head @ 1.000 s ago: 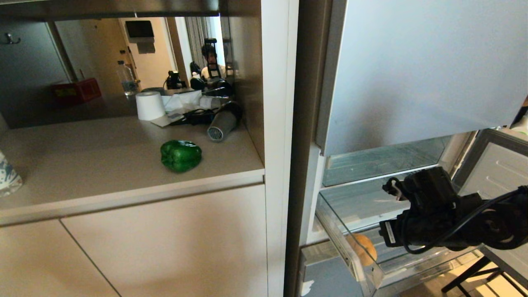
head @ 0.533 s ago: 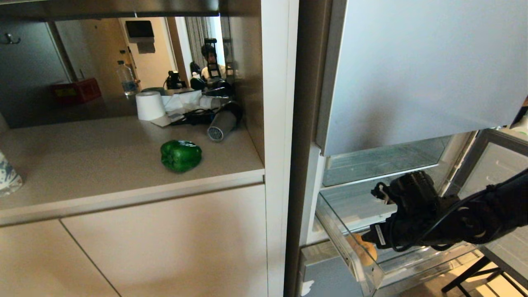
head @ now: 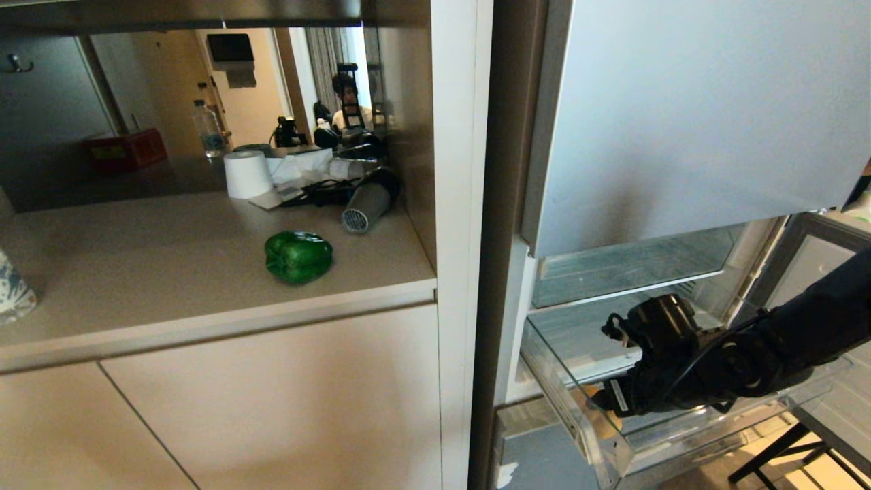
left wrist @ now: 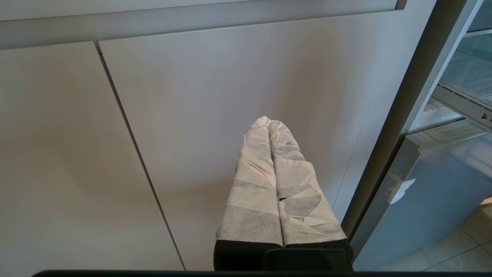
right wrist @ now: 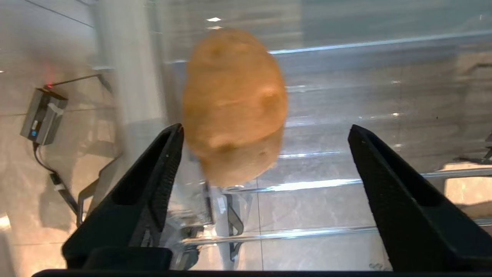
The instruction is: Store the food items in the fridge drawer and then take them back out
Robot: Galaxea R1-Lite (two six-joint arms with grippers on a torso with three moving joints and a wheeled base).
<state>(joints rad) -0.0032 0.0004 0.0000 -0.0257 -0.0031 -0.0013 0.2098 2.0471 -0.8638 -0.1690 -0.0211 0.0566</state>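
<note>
half the potato (head: 604,416) in the fridge drawer (head: 612,454) hides behind the right end effector (right wrist: 265,134), fingers spread and released.

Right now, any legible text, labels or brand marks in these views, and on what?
None can be read.
Red box: yellow label, too blurred to read.
White sticker on the right gripper: print too small.
Small grey device on the floor: no legible marking.
</note>
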